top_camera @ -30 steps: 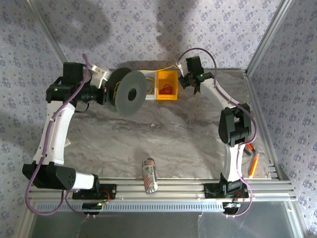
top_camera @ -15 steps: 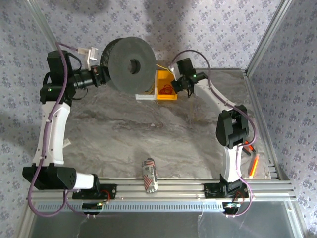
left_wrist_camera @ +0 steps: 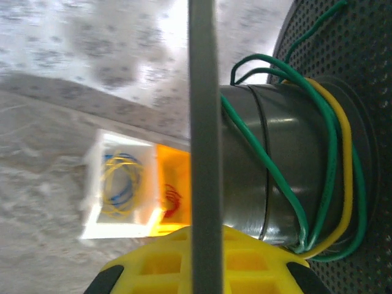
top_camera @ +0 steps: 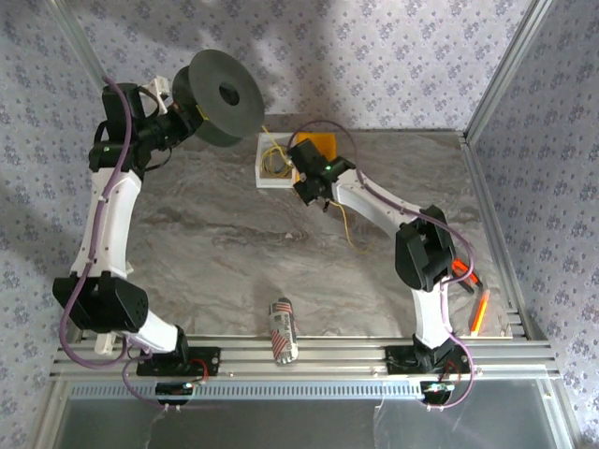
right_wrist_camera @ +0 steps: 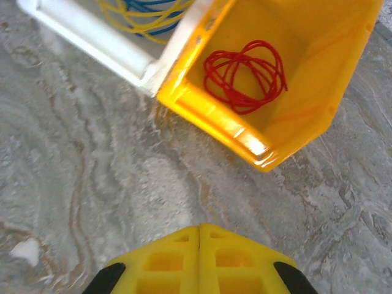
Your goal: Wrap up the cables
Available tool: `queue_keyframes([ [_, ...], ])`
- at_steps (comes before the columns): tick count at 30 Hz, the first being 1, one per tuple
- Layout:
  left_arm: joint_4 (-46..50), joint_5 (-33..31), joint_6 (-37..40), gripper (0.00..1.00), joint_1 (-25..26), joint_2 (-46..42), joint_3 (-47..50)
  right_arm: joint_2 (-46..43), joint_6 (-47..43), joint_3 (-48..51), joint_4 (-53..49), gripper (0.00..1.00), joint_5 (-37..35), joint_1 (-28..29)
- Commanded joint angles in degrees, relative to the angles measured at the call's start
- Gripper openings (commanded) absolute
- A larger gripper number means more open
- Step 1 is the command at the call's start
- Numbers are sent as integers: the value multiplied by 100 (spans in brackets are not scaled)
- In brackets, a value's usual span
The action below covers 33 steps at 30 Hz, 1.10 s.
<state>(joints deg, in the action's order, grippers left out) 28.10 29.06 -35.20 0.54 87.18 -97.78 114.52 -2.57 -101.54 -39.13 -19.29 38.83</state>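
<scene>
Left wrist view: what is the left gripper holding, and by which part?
The left gripper holds the black spool by the rim of one flange, which runs edge-on between its yellow fingers.

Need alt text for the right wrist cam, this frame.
A red cable lies coiled inside a yellow bin on a grey marbled table. A white bin beside it at upper left holds yellow and blue cable loops. The yellow fingers of the right end effector, closed together, sit at the bottom edge.
</scene>
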Motion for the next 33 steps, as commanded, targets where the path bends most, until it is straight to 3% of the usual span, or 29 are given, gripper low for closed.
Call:
queue_keyframes([
  [1,-792,-1863,-69,0,-5,-95,-284,3,-46,-310,-1002,0,-884,349],
  [7,284,-3374,1028,0,759,675,-1058,165,-212,-1287,-1451,0,-1301,1023],
  [15,1039,-4507,2271,0,1629,1578,-1574,141,-1015,-2578,-1772,0,-1749,1413],
  [25,2993,-4787,3417,0,2115,2616,-2906,783,-2199,-4551,-1662,0,-1449,873],
  [30,4184,-4618,3052,0,2057,3067,-3743,1177,-2328,-5578,-1623,0,-1306,542],
  [33,4099,-4290,2598,0,1940,2729,-2960,1026,-1820,-5491,-1593,0,-1185,420],
])
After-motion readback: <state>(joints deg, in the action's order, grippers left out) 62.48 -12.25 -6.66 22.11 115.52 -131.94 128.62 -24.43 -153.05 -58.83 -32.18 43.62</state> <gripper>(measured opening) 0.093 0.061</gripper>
